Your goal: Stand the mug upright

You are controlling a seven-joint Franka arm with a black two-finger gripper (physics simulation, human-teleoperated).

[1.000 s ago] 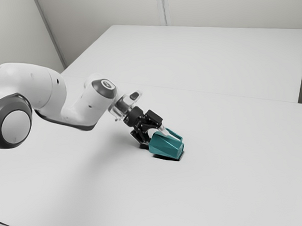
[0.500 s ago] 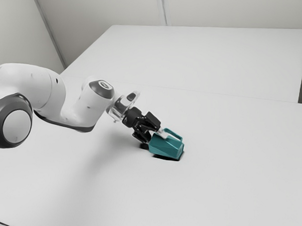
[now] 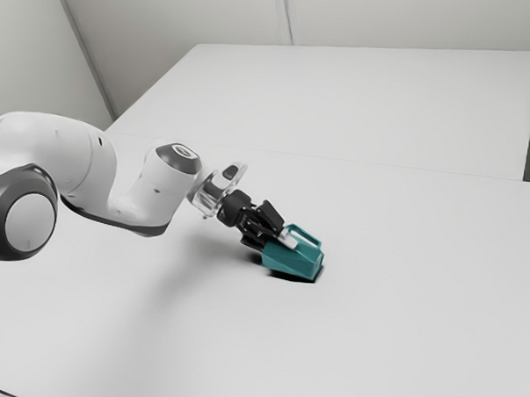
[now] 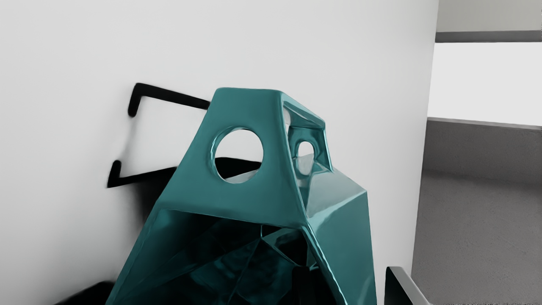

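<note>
Moved since a second ago: mostly the black two-finger end effector [image 3: 277, 245]; its fingers sit closer together now, and the wrist has shifted slightly. Mug looks like it hasn't budged.
Table: big plain white one [image 3: 373, 344], and it's what the mug is lying on, so it should give the base something flat to land on.
White jointed arm: [image 3: 116, 179] comes in from the exterior view's left, angled down so the end effector meets the mug from its open end. Makes sense to me, a rim is easy to get a finger over.
Teal faceted mug: [image 3: 290, 259] on its side, not upright. Mouth [image 4: 211, 262] faces the end effector, base points toward the exterior view's right.
End effector's grip: open around the mug's side wall, one dark finger [image 4: 305, 284] in the mouth, the other [image 4: 402, 288] outside with a sliver of gap. Not clamped as far as I can see. I'd guess it's lined up to pinch that wall, then tip the mug base-down.
Teal angular handle: [image 3: 303, 234] sticks up off the table, so it's probably not propping anything. Might swing into a finger during the tilt though.
</note>
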